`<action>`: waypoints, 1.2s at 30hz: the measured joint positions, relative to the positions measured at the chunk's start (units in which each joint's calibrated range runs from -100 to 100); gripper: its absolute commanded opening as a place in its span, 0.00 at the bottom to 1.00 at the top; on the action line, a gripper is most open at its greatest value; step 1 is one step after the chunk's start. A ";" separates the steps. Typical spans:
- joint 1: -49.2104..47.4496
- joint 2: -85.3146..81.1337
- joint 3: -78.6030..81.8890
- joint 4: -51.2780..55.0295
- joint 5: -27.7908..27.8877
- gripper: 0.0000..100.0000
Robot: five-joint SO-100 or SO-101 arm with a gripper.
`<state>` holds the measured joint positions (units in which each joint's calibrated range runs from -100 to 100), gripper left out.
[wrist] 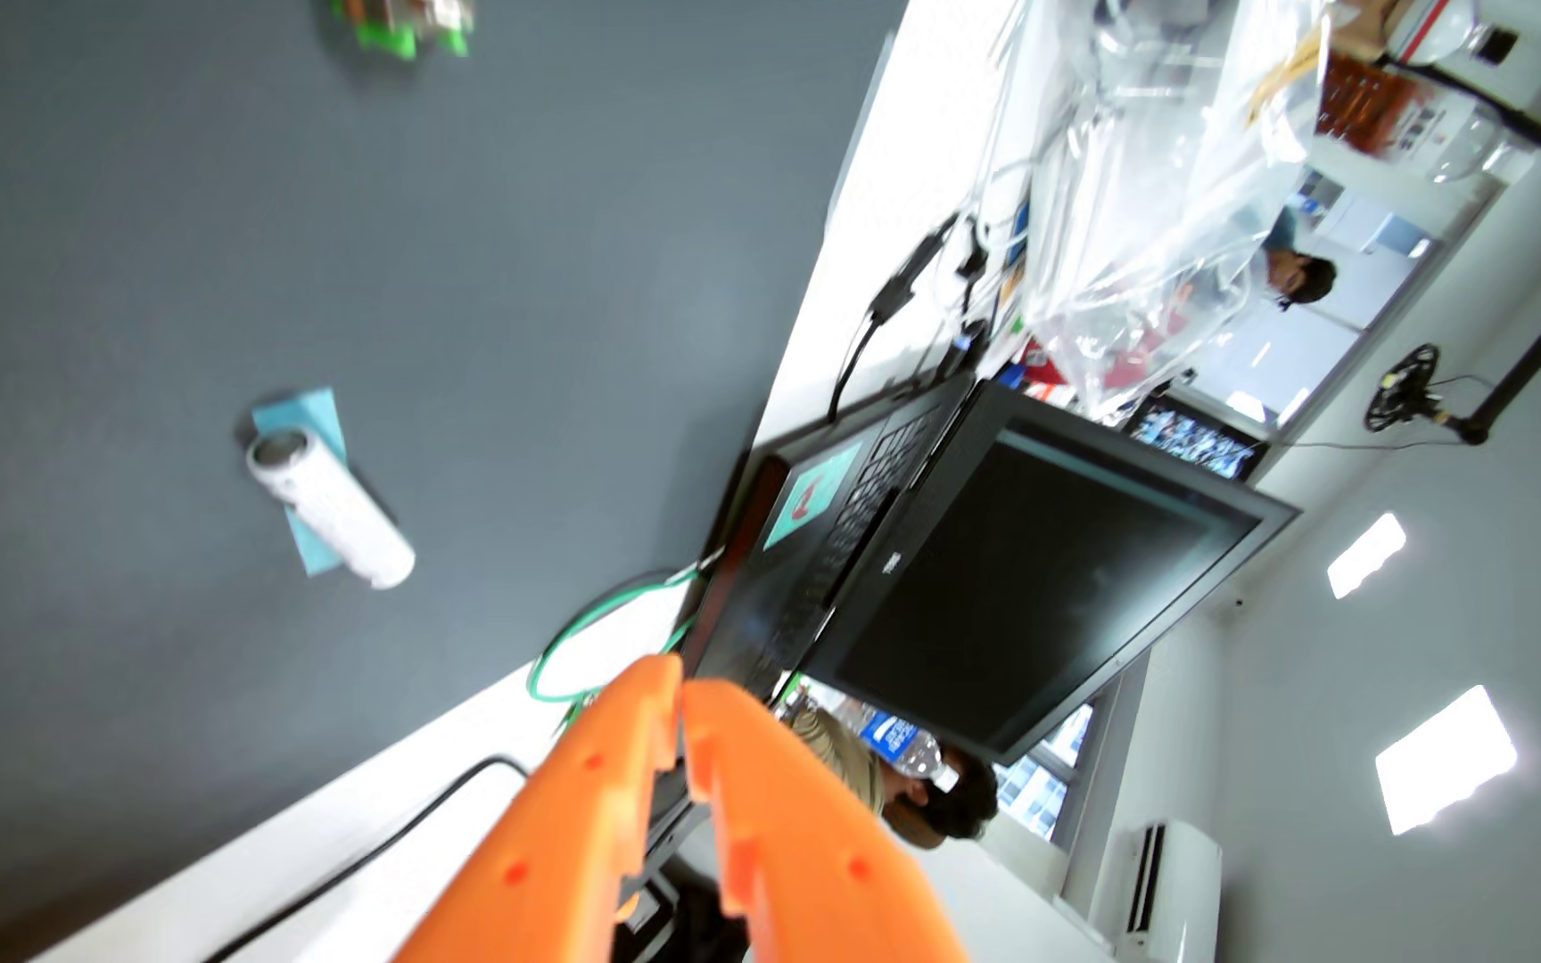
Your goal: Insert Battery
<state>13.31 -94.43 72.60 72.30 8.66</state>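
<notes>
Your wrist view cuts off the green-edged object (401,23) at the top edge; it is too blurred to identify. The orange jaws run off the bottom edge and hide part of the laptop (841,519) base behind them.

readable text: none
battery (331,505): wrap marks too blurred to read
laptop (878,556): hinge logo too small to read
bottle (901,741): blue label illegible

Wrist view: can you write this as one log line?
gripper: shut, empty | battery: lying on blue pad, untouched | laptop: open
</notes>
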 measured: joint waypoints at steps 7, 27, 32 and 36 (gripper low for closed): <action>10.65 20.38 -14.01 0.17 0.92 0.01; 22.45 71.05 -32.37 -0.67 14.97 0.09; 24.09 80.37 -33.82 -3.68 15.79 0.11; 23.35 82.78 -34.00 -4.77 16.04 0.12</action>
<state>36.67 -11.65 38.61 67.53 24.70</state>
